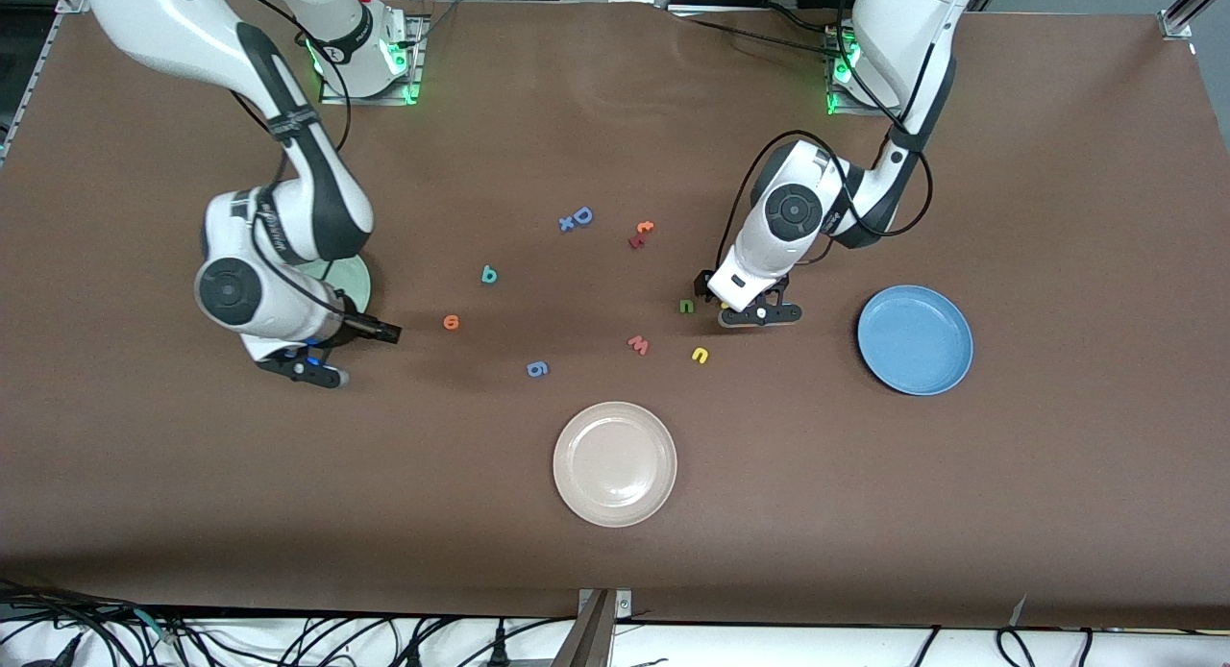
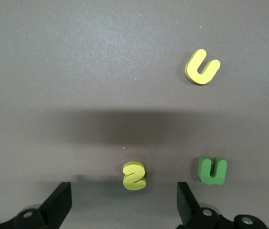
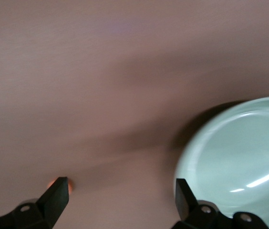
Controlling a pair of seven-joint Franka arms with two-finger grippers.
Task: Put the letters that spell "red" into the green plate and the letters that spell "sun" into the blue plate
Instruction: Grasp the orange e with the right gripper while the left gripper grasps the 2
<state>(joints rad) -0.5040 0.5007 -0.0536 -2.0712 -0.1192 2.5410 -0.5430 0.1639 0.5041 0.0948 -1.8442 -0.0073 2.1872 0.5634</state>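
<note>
1. yellow "s" (image 2: 134, 175) is my step in hand, i judge: it lies flat on the brown table (image 1: 1057, 513), about mid-table toward the left arm's end, mostly hidden under that arm in the front view.
2. i want the left gripper (image 2: 124, 202) to come straight down so the "s" sits midway between the pads, then close gently; the foam is thin, so the tips probably need to nearly touch the table.
3. the dark green "n" (image 1: 686, 306) lies just beside the "s"; in the left wrist view it is close to one finger (image 2: 187, 200), so i would keep that finger clear of it.
4. the yellow "u" (image 1: 701, 356) lies near, closer to the front camera; the blue plate (image 1: 915, 340) waits empty toward the left arm's end.
5. left arm pose: wrist bent down, gripper low over the "s", fingers spread wide, holding nothing.
6. right gripper (image 3: 120, 200) hangs at the rim of the green plate (image 3: 206, 157), near the right arm's end, fingers spread and empty.
7. the orange "e" (image 1: 451, 322) and teal "d" (image 1: 489, 275) lie on the table toward its middle from that plate; i cannot find the teal "r".
</note>
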